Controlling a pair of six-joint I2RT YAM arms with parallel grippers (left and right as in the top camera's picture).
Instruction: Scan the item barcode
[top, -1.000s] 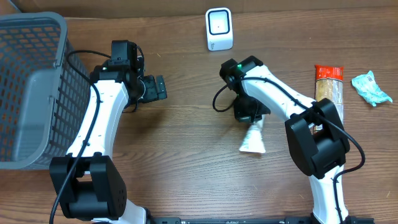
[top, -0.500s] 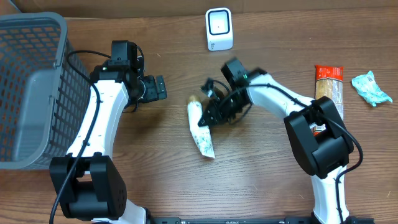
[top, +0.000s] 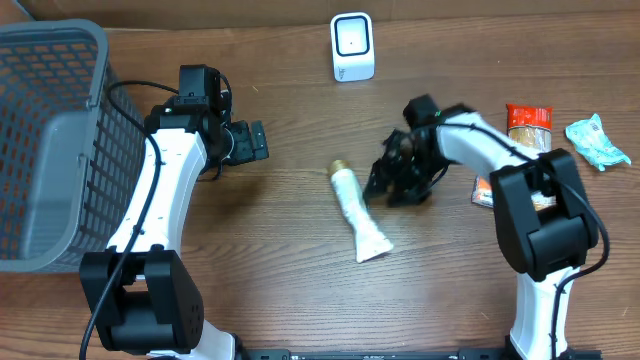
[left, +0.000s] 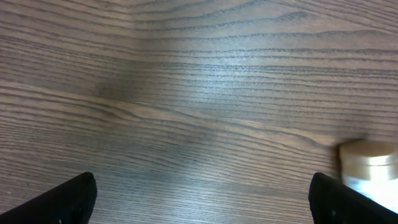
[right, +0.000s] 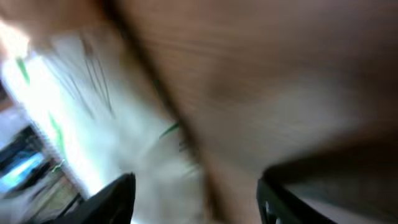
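Tube (top: 358, 215) loose on table (top: 300, 300), smeared in right wrist view; right gripper (top: 392, 185) parted beside it, left gripper (left: 202, 199) spread wide.

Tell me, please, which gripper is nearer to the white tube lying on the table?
Right. The right gripper sits close beside the tube; the left gripper is farther off, toward the basket.

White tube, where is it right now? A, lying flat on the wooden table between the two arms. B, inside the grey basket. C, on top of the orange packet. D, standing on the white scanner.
A: the white tube lies flat on the bare wood of the table, its gold cap toward the far edge.
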